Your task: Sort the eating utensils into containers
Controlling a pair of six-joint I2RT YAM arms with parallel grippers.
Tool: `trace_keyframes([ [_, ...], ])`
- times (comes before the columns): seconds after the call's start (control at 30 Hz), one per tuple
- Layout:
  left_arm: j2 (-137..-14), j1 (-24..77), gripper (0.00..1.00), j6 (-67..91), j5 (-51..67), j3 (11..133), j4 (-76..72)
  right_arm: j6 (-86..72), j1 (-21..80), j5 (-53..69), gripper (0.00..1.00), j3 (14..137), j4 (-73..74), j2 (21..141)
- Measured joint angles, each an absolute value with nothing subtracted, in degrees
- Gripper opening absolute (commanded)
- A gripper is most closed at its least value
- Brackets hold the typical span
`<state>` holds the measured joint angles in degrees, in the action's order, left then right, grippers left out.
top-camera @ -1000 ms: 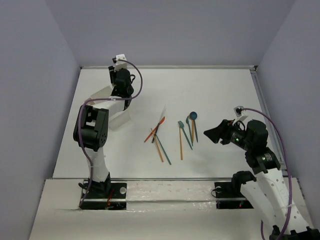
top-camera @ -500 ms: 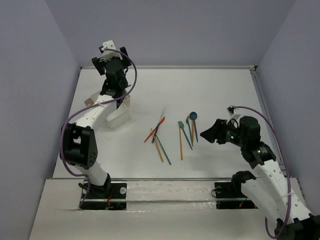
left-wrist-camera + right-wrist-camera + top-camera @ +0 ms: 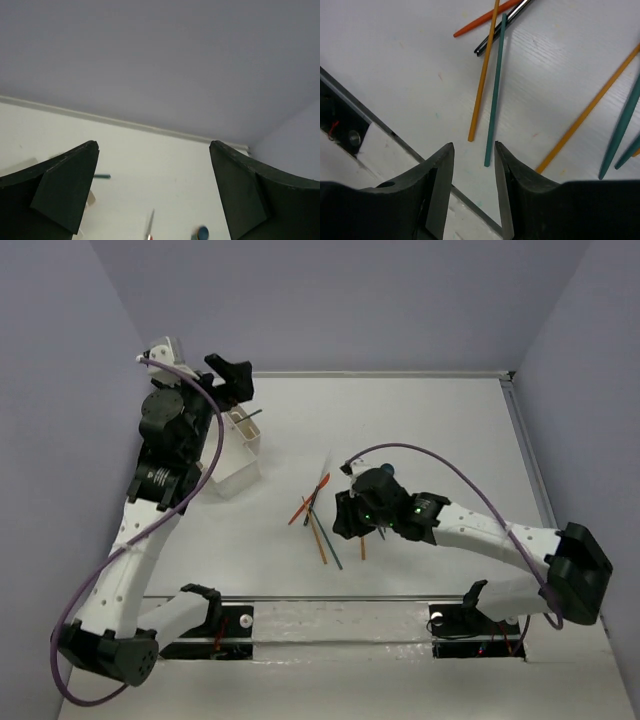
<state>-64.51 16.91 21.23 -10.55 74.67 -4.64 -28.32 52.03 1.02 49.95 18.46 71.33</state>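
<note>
The eating utensils (image 3: 316,506) lie scattered mid-table: orange, red and teal sticks. My right gripper (image 3: 340,525) is low over their near ends and open. In the right wrist view the near end of a teal stick (image 3: 493,100) lies between the fingers (image 3: 442,172) of that gripper (image 3: 473,145), ungripped, with an orange stick (image 3: 482,85) just left of it. The white container (image 3: 240,465) stands at the back left with a teal stick (image 3: 247,416) poking out of it. My left gripper (image 3: 232,380) hangs high above it, wide open and empty (image 3: 154,150).
A teal spoon bowl (image 3: 387,471) shows behind my right arm. More orange and teal sticks (image 3: 590,112) lie right of the right gripper. The table's front edge strip (image 3: 350,107) runs just below the fingers. Walls close the table on three sides.
My left gripper opened and rose up, high above the container. My right arm swung left across the table to the stick pile, and its jaws narrowed.
</note>
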Motion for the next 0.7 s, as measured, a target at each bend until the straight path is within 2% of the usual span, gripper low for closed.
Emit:
trace_keyframes([
  [0.13, -51.92, 16.91, 0.91, 24.16, 0.71, 62.17, 2.94, -28.25, 55.72, -2.85, 0.41, 53.82, 18.04, 81.41],
  [0.27, -41.36, 17.04, 0.93, 24.53, 5.04, 52.34, 11.27, -27.77, 56.10, -5.65, 0.39, 58.19, 18.59, 89.32],
  [0.33, -36.42, 17.04, 0.99, 24.47, 5.98, 49.67, 15.42, -27.35, 56.07, -7.01, 0.39, 61.32, 19.55, 92.86],
  [0.53, -26.76, 17.04, 0.99, 23.81, 6.00, 46.22, 19.38, -26.33, 56.07, -8.93, 0.39, 70.35, 20.99, 102.54],
  [0.7, -23.90, 17.04, 0.99, 23.16, 5.93, 43.99, 18.98, -25.74, 56.07, -9.56, 0.38, 74.06, 22.37, 108.53],
])
